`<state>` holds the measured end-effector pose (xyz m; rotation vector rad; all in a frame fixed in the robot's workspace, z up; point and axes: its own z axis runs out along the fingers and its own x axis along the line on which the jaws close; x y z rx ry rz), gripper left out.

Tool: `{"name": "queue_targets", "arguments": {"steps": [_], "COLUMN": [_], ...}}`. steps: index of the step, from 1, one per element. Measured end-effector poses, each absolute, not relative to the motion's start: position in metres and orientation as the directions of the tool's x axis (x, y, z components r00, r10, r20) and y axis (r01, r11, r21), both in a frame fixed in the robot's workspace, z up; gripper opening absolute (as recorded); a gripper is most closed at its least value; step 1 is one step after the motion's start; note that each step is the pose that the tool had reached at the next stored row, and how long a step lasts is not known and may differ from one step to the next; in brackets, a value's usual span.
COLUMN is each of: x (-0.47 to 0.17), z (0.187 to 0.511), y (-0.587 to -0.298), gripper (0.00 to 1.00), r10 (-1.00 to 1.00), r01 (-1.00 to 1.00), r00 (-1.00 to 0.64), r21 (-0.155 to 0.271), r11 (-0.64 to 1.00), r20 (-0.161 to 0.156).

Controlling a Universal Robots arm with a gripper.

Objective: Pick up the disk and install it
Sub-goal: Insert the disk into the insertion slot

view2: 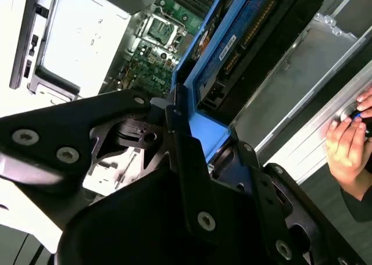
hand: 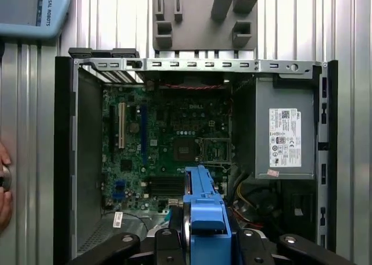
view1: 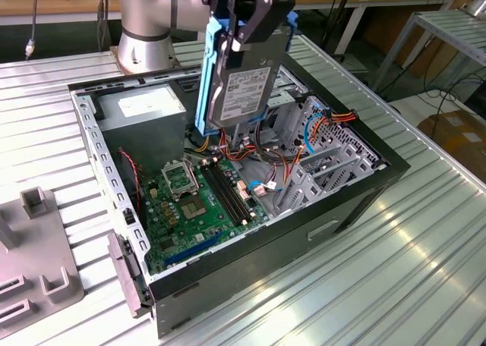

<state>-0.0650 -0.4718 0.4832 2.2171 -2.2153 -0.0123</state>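
Disk (view1: 244,88): grey-metal hard drive with a white label and blue bracket rails. It is held on edge, clear of the chassis, above the open computer case (view1: 357,202). In the exterior view its label faces the camera and one blue rail runs down the side towards the exterior view's left. It hangs over the cable bundle, between the power supply box (view1: 144,109) and the metal drive cage (view1: 323,152).

Gripper (view1: 249,35): black fingers, jaws pinched on the upper end of the disk at its blue bracket. In both wrist views the bracket sits between the fingers.

Motherboard (hand: 168,149): green, on the case floor, below and beside the hanging disk.

Table (view1: 410,270): slatted aluminium, carrying the case.

Grey fixture block (view1: 38,262): on the table at the exterior view's left, apart from the case.

Person's hand (view2: 347,140): rests on the table beside the case in the second wrist view.
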Motion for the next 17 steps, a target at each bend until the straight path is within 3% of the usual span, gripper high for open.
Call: {"name": "queue_targets", "arguments": {"steps": [12, 17], "x": [-0.059, -0.047], "z": [0.479, 0.476], "y": [-0.526, -0.53], "gripper": [0.37, 0.37], "r10": [-1.0, -1.0], "r01": [-1.0, -1.0], "r00": [0.001, 0.001], "r21": [0.011, 0.011], "r11": [-0.001, -0.001], "r20": [0.0, 0.0]}}
